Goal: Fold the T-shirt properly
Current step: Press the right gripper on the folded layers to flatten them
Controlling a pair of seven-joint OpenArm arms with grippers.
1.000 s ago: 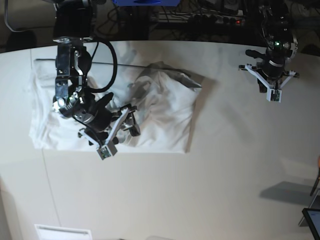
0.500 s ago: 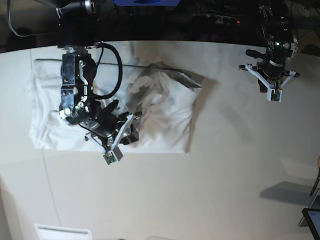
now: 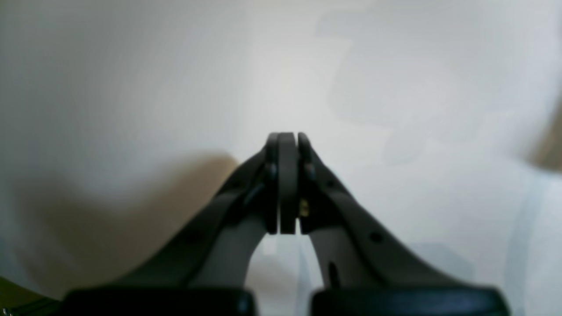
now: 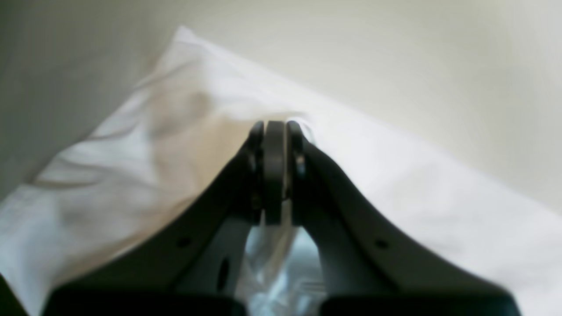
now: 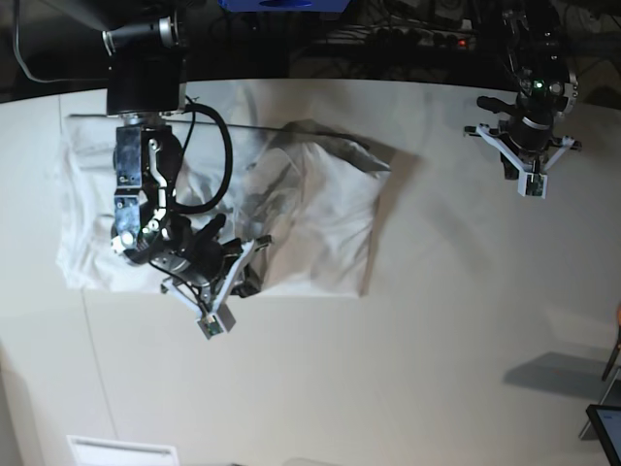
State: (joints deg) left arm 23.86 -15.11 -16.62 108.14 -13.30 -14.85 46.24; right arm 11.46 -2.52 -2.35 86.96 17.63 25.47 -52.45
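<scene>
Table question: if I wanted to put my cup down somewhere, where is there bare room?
The table is bare all along the near side, below the T-shirt, and in the stretch between the shirt and the left gripper. It is crowded where the right gripper pinches the shirt's near edge.

A white table point(image 5: 388, 369) carries the crumpled T-shirt point(image 5: 320, 214).

Legible text, labels, brands, numbers, signs: none in any view. The T-shirt point(image 5: 320, 218) carries no print or tag that can be read. The arms and the table point(image 5: 437, 369) show no readable markings. Both wrist views are too blurred to reveal any lettering.
</scene>
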